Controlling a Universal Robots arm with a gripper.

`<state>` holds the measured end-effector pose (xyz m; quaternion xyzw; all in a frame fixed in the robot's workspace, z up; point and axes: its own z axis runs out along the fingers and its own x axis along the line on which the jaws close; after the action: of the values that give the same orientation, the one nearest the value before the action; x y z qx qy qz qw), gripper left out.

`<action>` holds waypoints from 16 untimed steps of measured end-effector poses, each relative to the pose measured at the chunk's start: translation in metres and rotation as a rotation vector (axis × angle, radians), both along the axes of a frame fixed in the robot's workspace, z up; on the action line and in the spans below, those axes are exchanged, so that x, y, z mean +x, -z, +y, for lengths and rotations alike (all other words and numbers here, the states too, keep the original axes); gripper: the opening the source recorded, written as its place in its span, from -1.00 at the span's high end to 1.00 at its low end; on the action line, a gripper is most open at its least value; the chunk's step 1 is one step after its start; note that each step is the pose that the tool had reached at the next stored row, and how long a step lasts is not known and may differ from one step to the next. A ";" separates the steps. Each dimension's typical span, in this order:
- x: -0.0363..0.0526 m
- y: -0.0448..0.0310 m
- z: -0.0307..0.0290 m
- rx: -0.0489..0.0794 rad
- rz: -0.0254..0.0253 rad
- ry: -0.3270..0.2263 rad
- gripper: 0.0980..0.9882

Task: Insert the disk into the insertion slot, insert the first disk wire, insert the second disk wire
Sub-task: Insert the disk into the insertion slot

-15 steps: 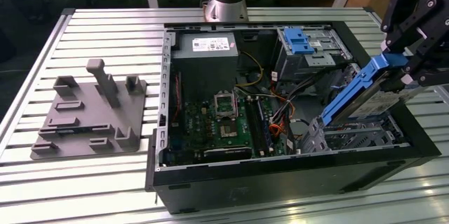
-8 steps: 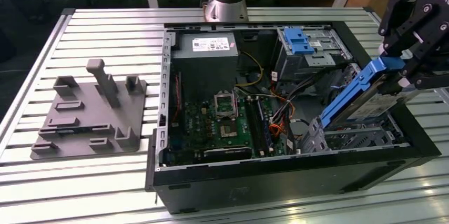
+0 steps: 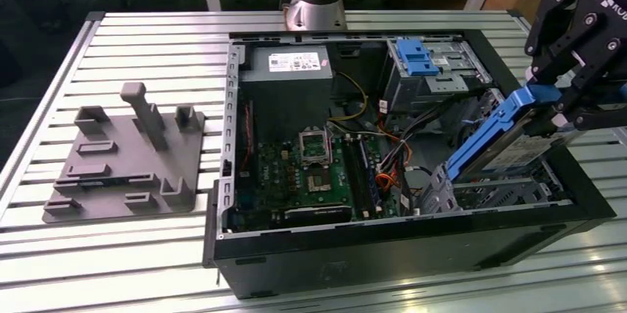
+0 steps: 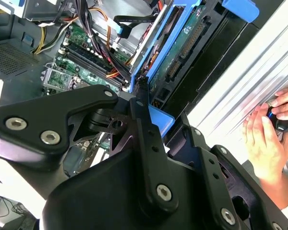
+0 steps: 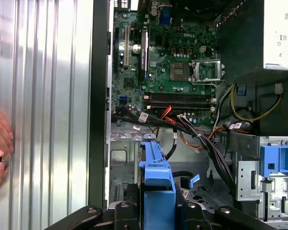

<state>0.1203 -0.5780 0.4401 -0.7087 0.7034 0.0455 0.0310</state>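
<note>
Slatted table (image 3: 147, 254), open computer case (image 3: 392, 258), jaws gripping the tilted disk (image 3: 515, 150) just above the insertion slot (image 3: 500, 194)

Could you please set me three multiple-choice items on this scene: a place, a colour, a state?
1. Where is the grey plastic fixture plate? A. on the slatted metal table beside the black computer case; B. inside that case; C. on a shelf.
2. What colour is the plastic carrier frame round the silver-grey hard drive? A. red; B. blue; C. yellow.
3. That drive is: A. flat on the table; B. held tilted by the black pincer, lower end at the perforated metal cage; C. on the plate.
A, it lies on the slats; B, the frame is bright blue; B, the pincer grips its raised end.
</note>
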 end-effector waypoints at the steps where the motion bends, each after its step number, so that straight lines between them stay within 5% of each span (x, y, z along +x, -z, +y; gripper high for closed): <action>1: 0.0000 0.0007 0.0000 0.000 0.0000 0.000 0.40; 16: -0.0002 0.0126 -0.0006 -0.004 0.0000 0.000 0.40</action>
<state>0.1201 -0.5787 0.4275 -0.7087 0.7035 0.0440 0.0294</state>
